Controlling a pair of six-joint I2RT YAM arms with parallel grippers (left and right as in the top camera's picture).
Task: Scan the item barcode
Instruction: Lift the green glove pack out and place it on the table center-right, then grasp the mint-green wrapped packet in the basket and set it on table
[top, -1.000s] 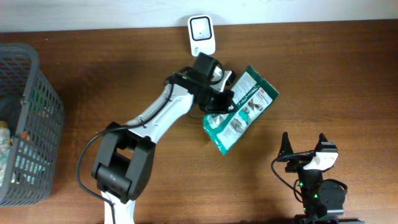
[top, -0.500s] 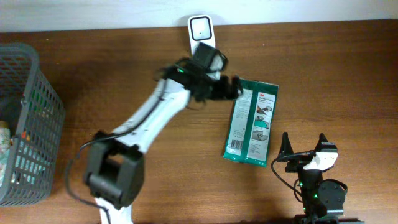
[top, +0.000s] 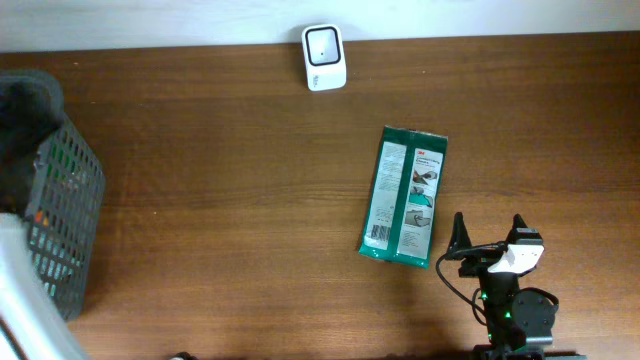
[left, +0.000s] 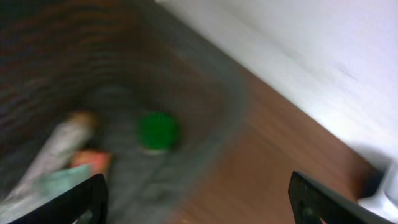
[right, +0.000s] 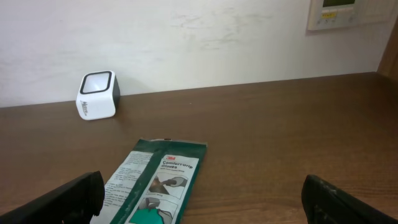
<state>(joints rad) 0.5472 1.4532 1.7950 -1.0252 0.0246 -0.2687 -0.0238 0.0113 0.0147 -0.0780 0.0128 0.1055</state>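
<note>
The item, a green and white glove package (top: 405, 198), lies flat on the table with nothing holding it; it also shows in the right wrist view (right: 155, 186). The white barcode scanner (top: 325, 43) stands at the back edge, apart from the package (right: 97, 94). My left gripper (left: 199, 208) is open and holds nothing; it hangs over the grey basket (left: 186, 93) in a blurred view. In the overhead view the left arm is only a blur at the left edge. My right gripper (top: 488, 236) stands open just right of the package's near end.
The grey mesh basket (top: 60, 190) at the far left holds several items, among them one with a round green top (left: 157, 130). A white wall runs behind the table. A wall panel (right: 339, 12) hangs at the upper right.
My left gripper opened and let go of the package, which now lies flat on the table. The left arm swung fast to the left, over the basket. The right arm stayed still.
</note>
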